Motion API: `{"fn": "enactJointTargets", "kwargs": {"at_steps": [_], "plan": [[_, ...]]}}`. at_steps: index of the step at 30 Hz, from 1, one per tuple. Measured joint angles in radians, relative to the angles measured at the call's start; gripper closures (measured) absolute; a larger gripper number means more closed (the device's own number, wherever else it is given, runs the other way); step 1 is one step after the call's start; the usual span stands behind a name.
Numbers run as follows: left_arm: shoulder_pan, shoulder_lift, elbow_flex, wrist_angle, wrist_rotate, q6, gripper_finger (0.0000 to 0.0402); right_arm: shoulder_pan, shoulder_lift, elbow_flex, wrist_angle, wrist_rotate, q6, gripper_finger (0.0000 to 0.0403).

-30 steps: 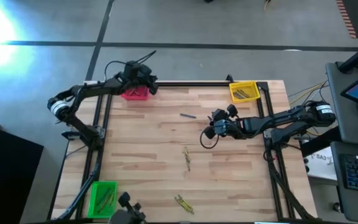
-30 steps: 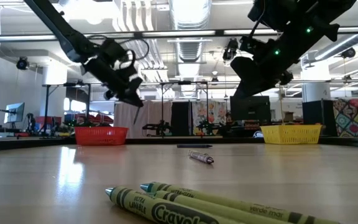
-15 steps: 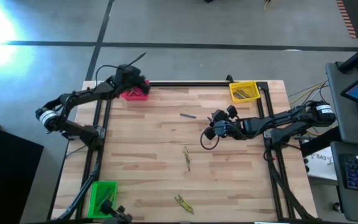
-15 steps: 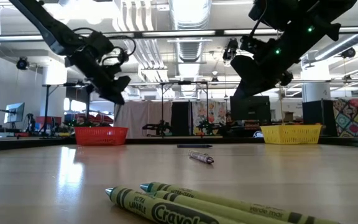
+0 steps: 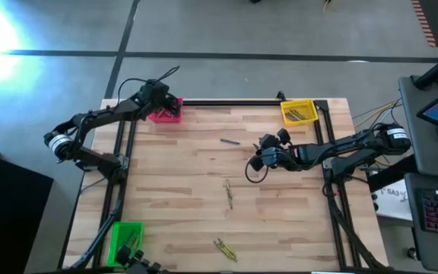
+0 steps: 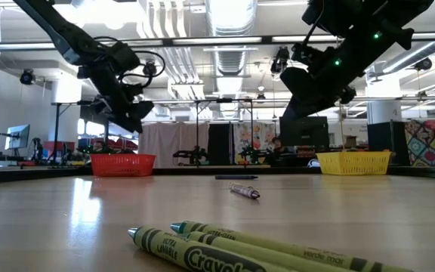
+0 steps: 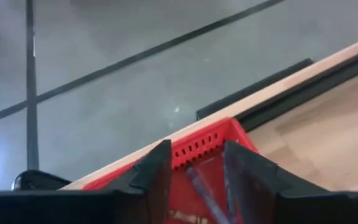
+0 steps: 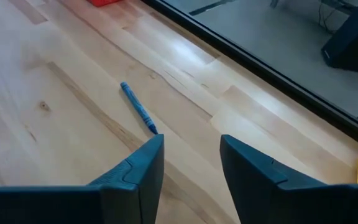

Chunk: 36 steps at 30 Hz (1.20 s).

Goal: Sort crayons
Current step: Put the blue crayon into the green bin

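My left gripper (image 5: 161, 103) hangs open over the red bin (image 5: 167, 114) at the table's far left corner. In the left wrist view a brownish-red crayon (image 7: 201, 186) shows inside the bin (image 7: 197, 146) between the fingers, which stand apart from it. My right gripper (image 5: 258, 157) hovers open above the table's middle right, with nothing between its fingers (image 8: 191, 146). Ahead of it, a blue crayon (image 8: 138, 111) lies flat on the wood (image 5: 230, 141). Olive crayons lie at the middle (image 5: 229, 193) and near the front edge (image 5: 224, 249).
A yellow bin (image 5: 299, 112) holding crayons stands at the far right corner. A green bin (image 5: 125, 240) holding crayons sits at the near left corner. A black frame rail (image 5: 226, 102) runs along the far edge. Bare wood lies between the loose crayons.
My left gripper has gone toward the table's left edge above the red bin. My right gripper has kept still, and the loose crayons have not moved.
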<state>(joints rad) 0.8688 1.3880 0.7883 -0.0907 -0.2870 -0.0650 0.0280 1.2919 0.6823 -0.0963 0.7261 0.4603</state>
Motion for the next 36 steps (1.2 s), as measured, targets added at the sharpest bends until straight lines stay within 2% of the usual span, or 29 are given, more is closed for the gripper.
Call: {"fn": "enactJointTargets", "kwargs": {"at_steps": [3, 10, 12, 15, 22, 31, 36], "plan": [[-0.004, 0.000, 0.000, 0.054, 0.074, 0.019, 0.0253, -0.001, 0.001, 0.000, -0.003, -0.018, -0.005, 0.0251], [-0.077, 0.048, -0.004, 0.299, 0.489, 0.081, 0.0251, -0.003, 0.002, 0.000, -0.002, -0.051, -0.008, 0.0263], [-0.110, 0.087, -0.001, 0.352, 0.559, 0.110, 0.0254, -0.003, 0.002, 0.000, 0.005, -0.051, -0.008, 0.0266], [-0.148, 0.145, 0.028, 0.387, 0.575, 0.137, 0.0258, -0.003, 0.002, 0.000, 0.005, -0.053, -0.007, 0.0268], [-0.189, 0.230, 0.123, 0.356, 0.578, 0.142, 0.0260, -0.003, 0.002, 0.000, 0.005, -0.053, -0.007, 0.0262], [-0.194, 0.247, 0.154, 0.364, 0.573, 0.135, 0.0260, -0.003, 0.002, 0.000, 0.003, -0.023, -0.070, 0.0246], [-0.194, 0.247, 0.153, 0.371, 0.505, 0.154, 0.0261, -0.003, 0.002, 0.000, 0.004, -0.019, -0.079, 0.0249]]}}
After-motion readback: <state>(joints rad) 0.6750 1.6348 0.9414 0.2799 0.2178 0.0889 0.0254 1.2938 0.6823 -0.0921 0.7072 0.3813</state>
